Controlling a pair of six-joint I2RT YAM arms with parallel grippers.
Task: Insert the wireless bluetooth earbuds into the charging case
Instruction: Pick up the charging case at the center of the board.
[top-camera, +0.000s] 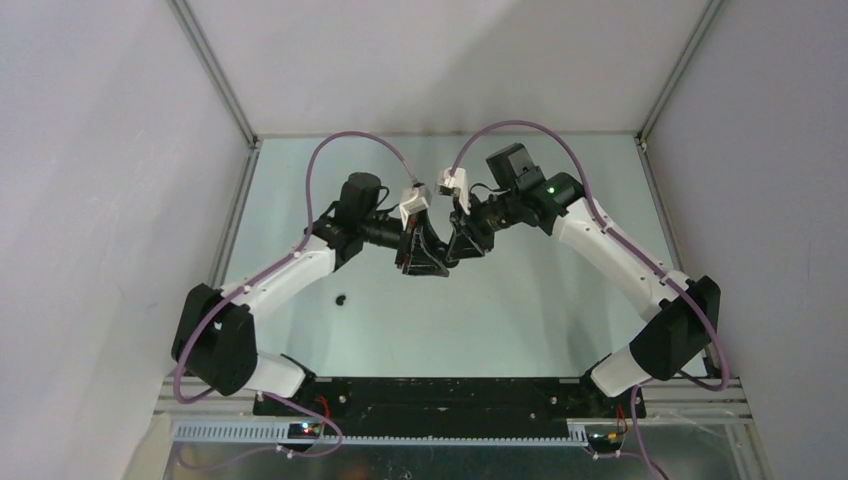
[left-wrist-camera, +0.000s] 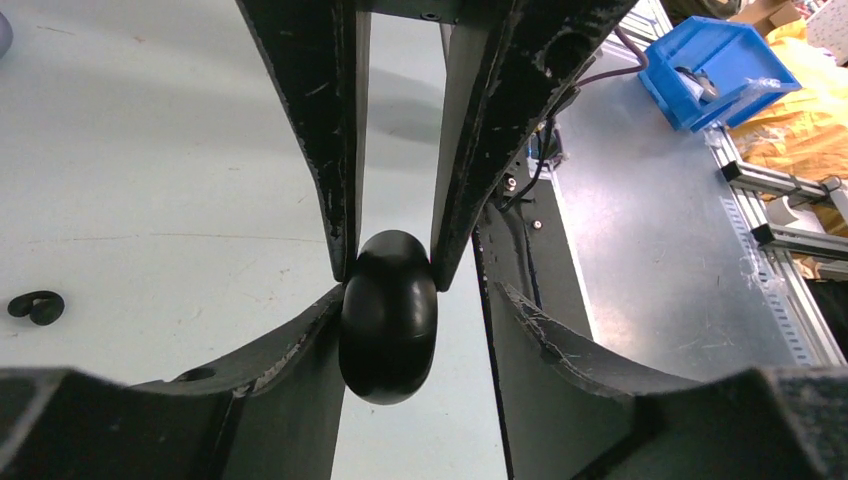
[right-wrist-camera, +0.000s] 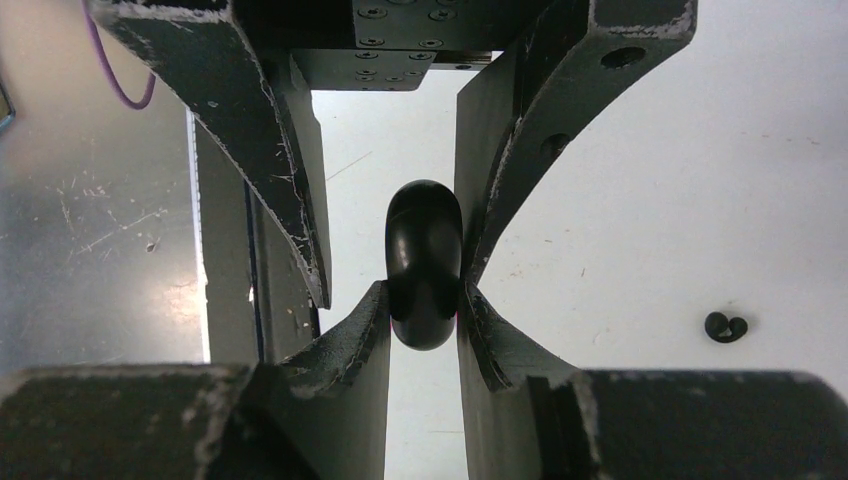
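Observation:
A glossy black rounded charging case (right-wrist-camera: 424, 262), closed, is held above the table between both grippers, which meet at mid-table. My right gripper (right-wrist-camera: 422, 290) is shut on it, both fingers pressing its sides. My left gripper (left-wrist-camera: 420, 295) is open around the same case (left-wrist-camera: 389, 320): its left finger touches the case and its right finger stands apart. In the top view the left gripper (top-camera: 422, 262) and right gripper (top-camera: 452, 252) hide the case. Small black earbuds (top-camera: 342, 299) lie together on the table, also showing in the left wrist view (left-wrist-camera: 36, 307) and right wrist view (right-wrist-camera: 727, 327). No lilac buds can be made out.
A pale lilac shape (left-wrist-camera: 3, 40) is cut off at the left wrist view's top-left edge. A blue bin (left-wrist-camera: 715, 70) and aluminium rails (left-wrist-camera: 790, 215) lie beyond the table's near edge. White walls enclose the table (top-camera: 560, 320) on three sides.

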